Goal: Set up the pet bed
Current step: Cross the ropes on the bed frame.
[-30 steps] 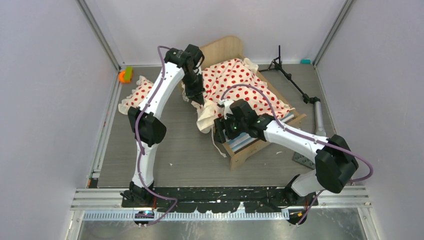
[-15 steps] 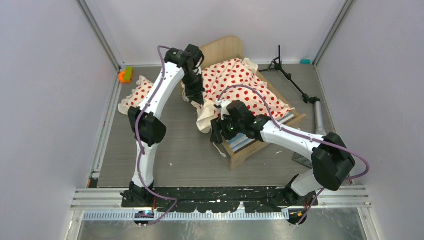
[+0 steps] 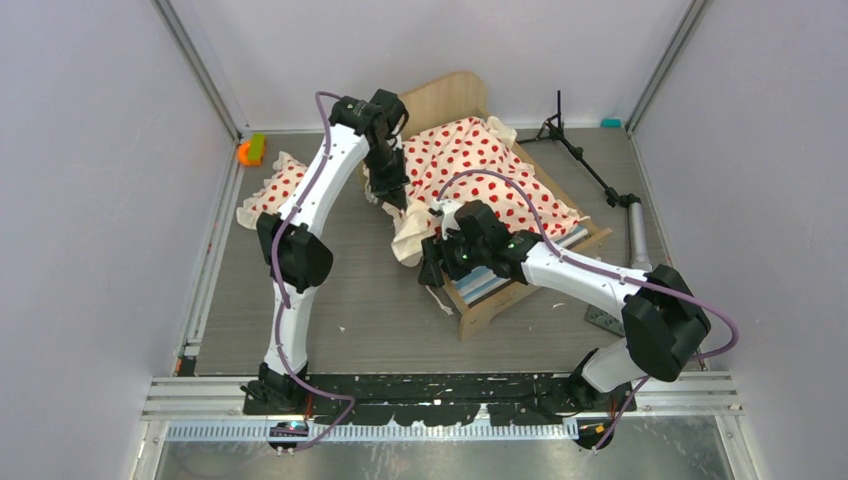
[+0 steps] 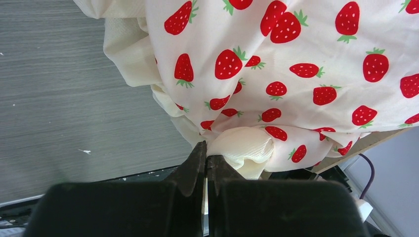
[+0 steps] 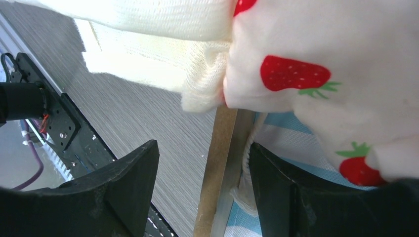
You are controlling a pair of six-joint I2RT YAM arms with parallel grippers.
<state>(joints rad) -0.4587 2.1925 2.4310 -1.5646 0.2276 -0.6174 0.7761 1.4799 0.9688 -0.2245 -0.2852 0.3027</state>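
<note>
Left hand (image 3: 393, 196) closed tight, dark fingers (image 4: 196, 165) pressed together, with a bunched bit of the bedding (image 4: 296, 64), its cream ruffled edge, nipped at their tips. Cloth spreading away toward 12 and 1 o'clock in the wrist view: cream, printed with red strawberries, crumpled in soft folds. Grey wood-grain desk (image 4: 64, 98) at 9 o'clock of that cloth.

Right hand (image 5: 203, 150) open, fingers wide apart, holding nothing, straddling a light-wood rail of the pet bed (image 3: 452, 98) near its foot-end corner. Toward 12 o'clock of the fingers, a hanging fold of bedding. At 4 o'clock, the blue-and-white striped mattress (image 5: 291, 148), with a white cord (image 5: 245, 168) lying along its edge.

From above: pet bed near the desk's middle, slanting from 11 o'clock to 5 o'clock, rounded end board at the far end. Mattress inside the frame, mostly covered. Bedding heaped on top and spilling over the side at 9 o'clock. Left hand at that spilled edge, right hand just toward 5 o'clock of it.

Small separate piece of red-spotted cream cloth (image 3: 275, 190) flat on the desk at 9 o'clock of the bed, partly behind the left arm (image 3: 320, 180). Orange-and-green object (image 3: 250, 150) at 10 o'clock, too small to identify. Black tripod stand (image 3: 585, 165) lying at 2 o'clock. Dark studded mat (image 3: 603, 318) at 4 o'clock, mostly hidden by the right arm (image 3: 590, 280).
</note>
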